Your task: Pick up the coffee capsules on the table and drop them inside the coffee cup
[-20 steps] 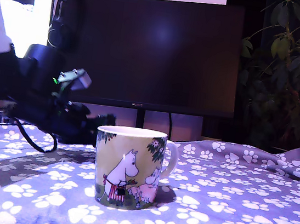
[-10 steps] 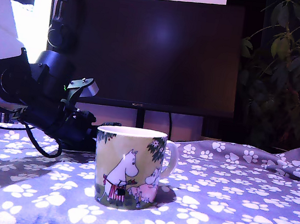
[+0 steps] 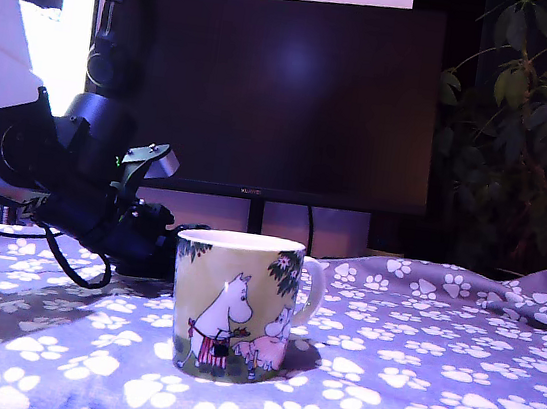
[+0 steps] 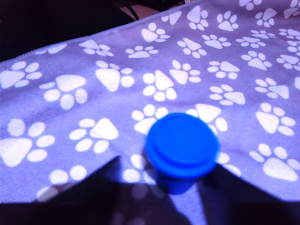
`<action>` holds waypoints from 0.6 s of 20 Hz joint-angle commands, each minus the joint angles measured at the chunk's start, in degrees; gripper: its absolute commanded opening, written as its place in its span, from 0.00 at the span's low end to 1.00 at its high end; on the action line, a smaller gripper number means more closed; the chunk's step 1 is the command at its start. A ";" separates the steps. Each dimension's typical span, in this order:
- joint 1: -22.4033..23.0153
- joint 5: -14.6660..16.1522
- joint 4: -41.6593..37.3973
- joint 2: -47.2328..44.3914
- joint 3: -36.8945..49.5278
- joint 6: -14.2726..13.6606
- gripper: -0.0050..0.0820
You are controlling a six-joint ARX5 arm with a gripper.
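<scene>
A dark monitor (image 3: 288, 96) fills the back of the exterior view, with a leafy houseplant (image 3: 531, 127) at that view's right. In front of them the table (image 3: 431, 387) lies under a purple-blue cloth printed with white paw prints, which gives an even, soft bed on which small things stay put.

The black arm (image 3: 47, 160) reaches in low from the exterior view's left, sloping down behind the coffee cup (image 3: 235, 305). Its gripper (image 3: 173, 237) is near the cloth just behind the mug's rim, apparently so that it can work at table height. Its jaws are parted, though the mug hides the tips, and the wrist view shows only dark shapes along its lower edge.

The yellow-green mug stands upright with its mouth open to receive capsules and its white handle toward the exterior view's right.

In the wrist view one capsule (image 4: 182, 147) stands on the cloth, flared rim up. It looks blue in this light, and it sits close before the gripper, probably the next thing to be picked.
</scene>
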State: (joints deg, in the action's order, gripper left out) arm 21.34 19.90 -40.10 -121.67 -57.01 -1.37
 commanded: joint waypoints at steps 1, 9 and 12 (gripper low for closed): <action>0.20 0.17 -0.26 -1.86 -0.13 -0.22 0.26; 0.20 0.20 -0.59 -1.62 -0.13 -0.20 0.14; 0.20 0.68 -0.13 -0.50 -0.11 -0.20 0.14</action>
State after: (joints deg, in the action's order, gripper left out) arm 21.34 20.32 -40.21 -121.67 -57.01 -1.37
